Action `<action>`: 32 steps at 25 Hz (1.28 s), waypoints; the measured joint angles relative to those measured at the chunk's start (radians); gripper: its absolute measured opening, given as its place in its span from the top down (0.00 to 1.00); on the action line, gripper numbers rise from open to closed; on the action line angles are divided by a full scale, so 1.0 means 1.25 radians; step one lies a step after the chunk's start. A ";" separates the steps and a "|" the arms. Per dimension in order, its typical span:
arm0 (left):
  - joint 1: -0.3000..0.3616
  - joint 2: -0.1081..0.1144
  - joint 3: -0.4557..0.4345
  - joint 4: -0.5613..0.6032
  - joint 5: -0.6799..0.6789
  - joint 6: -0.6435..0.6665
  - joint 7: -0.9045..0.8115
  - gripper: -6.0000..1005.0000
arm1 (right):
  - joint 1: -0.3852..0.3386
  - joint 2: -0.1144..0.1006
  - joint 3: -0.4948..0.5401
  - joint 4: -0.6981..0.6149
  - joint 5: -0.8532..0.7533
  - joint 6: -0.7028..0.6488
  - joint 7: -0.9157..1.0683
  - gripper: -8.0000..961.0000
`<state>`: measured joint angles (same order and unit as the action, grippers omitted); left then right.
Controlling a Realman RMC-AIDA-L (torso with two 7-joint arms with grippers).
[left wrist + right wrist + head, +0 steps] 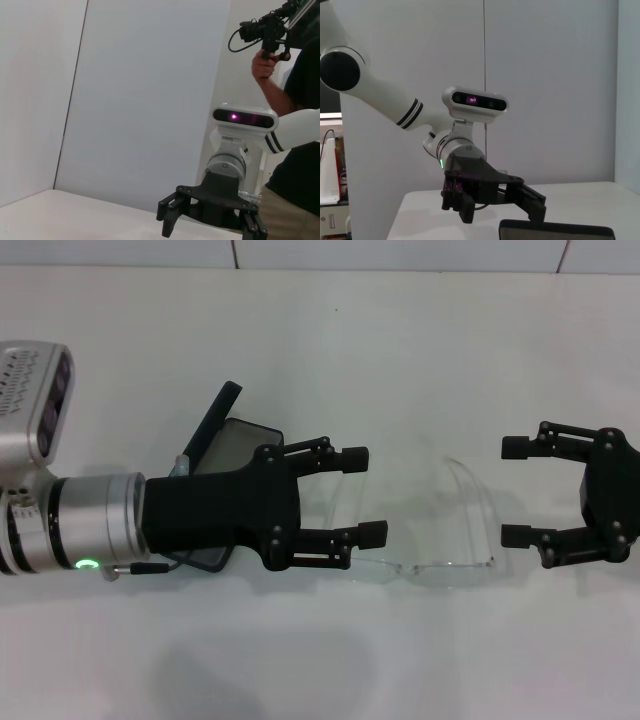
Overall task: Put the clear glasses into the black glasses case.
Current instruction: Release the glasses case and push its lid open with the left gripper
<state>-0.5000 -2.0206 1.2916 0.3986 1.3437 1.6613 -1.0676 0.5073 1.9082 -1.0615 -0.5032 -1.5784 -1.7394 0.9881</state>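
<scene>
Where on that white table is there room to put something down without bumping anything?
Bare table runs along the near edge, and along the far edge by the wall. The middle band is crowded: the open black glasses case under the left claw, then the clear glasses, then the right claw.

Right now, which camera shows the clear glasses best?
The head view: the clear glasses lie open on the table between both end effectors. The left wrist view shows none of them, and neither does the right wrist view.

clear glasses [440,530] colourless, black glasses case [225,445], lining perhaps grey, white table [320,660]
</scene>
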 joint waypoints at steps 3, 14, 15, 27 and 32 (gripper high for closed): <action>0.000 0.000 -0.001 0.000 0.000 0.001 0.000 0.15 | 0.000 0.000 0.001 0.000 0.000 0.000 -0.001 0.08; 0.002 0.008 -0.029 0.037 -0.016 0.006 -0.088 0.16 | 0.000 0.000 0.001 0.000 0.000 0.004 -0.008 0.09; 0.003 0.011 -0.037 0.051 -0.017 0.006 -0.111 0.16 | 0.000 0.000 0.001 0.000 0.000 0.004 -0.008 0.09; 0.013 0.040 -0.282 0.356 0.378 -0.132 -0.641 0.18 | -0.007 -0.003 0.006 -0.001 -0.017 0.005 -0.009 0.10; 0.014 -0.001 -0.320 0.401 0.534 -0.168 -0.659 0.19 | -0.008 -0.003 0.007 -0.001 -0.019 0.005 -0.010 0.10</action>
<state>-0.4825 -2.0219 0.8919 0.8999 2.0111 1.4517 -1.8910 0.4969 1.9049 -1.0523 -0.5046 -1.6027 -1.7332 0.9759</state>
